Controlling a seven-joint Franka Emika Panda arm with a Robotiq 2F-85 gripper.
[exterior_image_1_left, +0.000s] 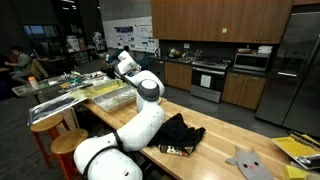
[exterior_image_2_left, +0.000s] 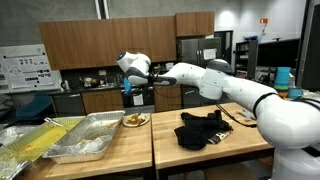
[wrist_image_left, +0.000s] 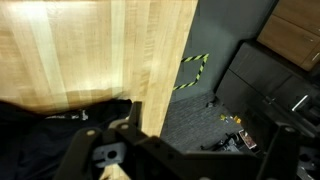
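My gripper (exterior_image_2_left: 135, 90) hangs high above the wooden table (exterior_image_2_left: 170, 150), near its edge. It also shows in an exterior view (exterior_image_1_left: 118, 63), raised above the table. In the wrist view the two dark fingers (wrist_image_left: 200, 150) stand apart with nothing between them; below them I see the table edge (wrist_image_left: 150, 60) and the floor. A crumpled black cloth (exterior_image_2_left: 205, 128) lies on the table and shows in both exterior views (exterior_image_1_left: 180, 132) and at the lower left of the wrist view (wrist_image_left: 40, 115). The gripper touches nothing.
Two foil trays (exterior_image_2_left: 90, 135) with food sit on the table, also in an exterior view (exterior_image_1_left: 100, 95). A grey cloth piece (exterior_image_1_left: 250, 160) and yellow items (exterior_image_1_left: 300, 150) lie at the right end. Stools (exterior_image_1_left: 50, 125) stand beside the table. Kitchen cabinets and appliances lie behind.
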